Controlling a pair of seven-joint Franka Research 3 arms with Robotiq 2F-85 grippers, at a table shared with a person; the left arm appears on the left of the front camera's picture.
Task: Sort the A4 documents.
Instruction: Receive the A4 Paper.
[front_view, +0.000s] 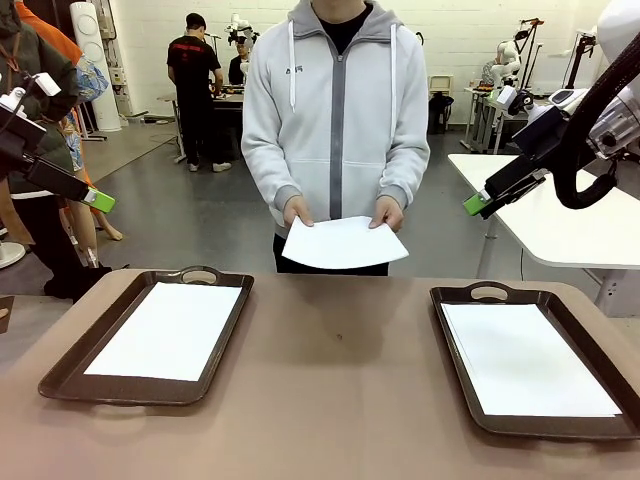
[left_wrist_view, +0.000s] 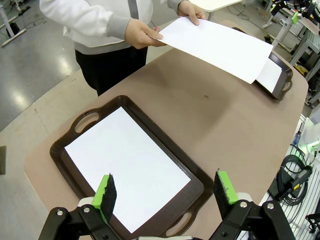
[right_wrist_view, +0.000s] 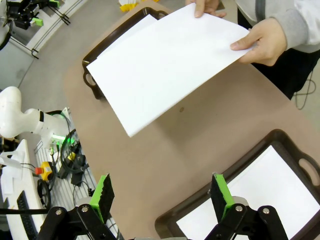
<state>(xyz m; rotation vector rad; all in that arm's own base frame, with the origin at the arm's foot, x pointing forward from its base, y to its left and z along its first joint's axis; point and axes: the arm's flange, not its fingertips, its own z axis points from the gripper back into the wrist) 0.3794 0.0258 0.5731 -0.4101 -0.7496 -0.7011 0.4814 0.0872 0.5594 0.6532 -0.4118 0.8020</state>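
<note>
Person's hands (front_view: 298, 211) hold A4 sheet (front_view: 344, 243) out over counter (front_view: 340, 370) far edge, prob. for handover. More sheets in both trays (front_view: 60, 375). Left pincer (left_wrist_view: 165, 197), right pincer (right_wrist_view: 161, 196) raised, wide open, empty.

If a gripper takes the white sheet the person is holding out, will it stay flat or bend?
The sheet probably bends: held by two hands at its far edge, its free edge already sags. It looks thin and light, so it may flutter or slip between pads. A pinch at one corner would likely let it droop toward the table.
</note>
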